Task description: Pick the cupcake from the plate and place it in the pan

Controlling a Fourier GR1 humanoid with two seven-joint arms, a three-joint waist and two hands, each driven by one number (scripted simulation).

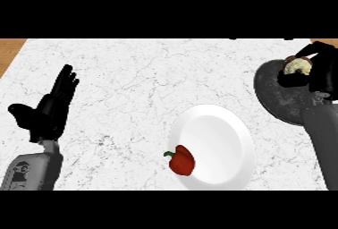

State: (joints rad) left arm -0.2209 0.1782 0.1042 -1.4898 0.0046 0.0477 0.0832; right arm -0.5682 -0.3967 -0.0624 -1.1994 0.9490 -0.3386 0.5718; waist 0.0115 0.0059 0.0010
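Observation:
The cupcake (297,66), pale and crumbly, is held in my right hand (317,67) at the far right. The fingers curl round it and hide part of it. Hand and cupcake hang over the dark round pan (277,96) at the right edge of the counter. The white plate (221,134) lies at the lower middle, left of the pan. My left hand (49,109) is at the left, open with fingers straight and pointing up, resting.
A red bell pepper (181,160) with a green stem lies on the plate's lower left part. The counter top is white marble (145,76); a wooden strip (10,49) shows at its upper left corner.

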